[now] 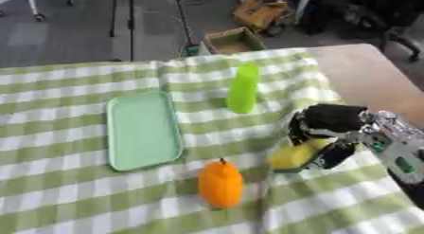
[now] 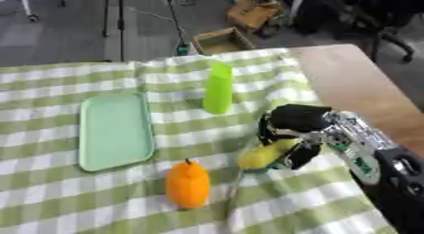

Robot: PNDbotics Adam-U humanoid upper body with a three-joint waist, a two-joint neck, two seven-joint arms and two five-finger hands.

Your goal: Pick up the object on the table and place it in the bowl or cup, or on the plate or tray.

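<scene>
My right hand [image 1: 330, 120] comes in from the right and is curled round a yellow object [image 1: 294, 154], which sits low over the checked cloth at centre right. An orange fruit-shaped object [image 1: 220, 184] with a dark stem lies on the cloth just left of it, apart from the hand. A pale green tray [image 1: 142, 130] lies empty at the left. A tall bright green cup [image 1: 242, 88] stands upright behind the hand. My left hand shows in neither view.
A green and white checked cloth [image 1: 75, 190] covers most of the table; bare wooden tabletop [image 1: 364, 76] shows at the far right. Beyond the far edge are cardboard boxes [image 1: 234, 40] and chair legs on the floor.
</scene>
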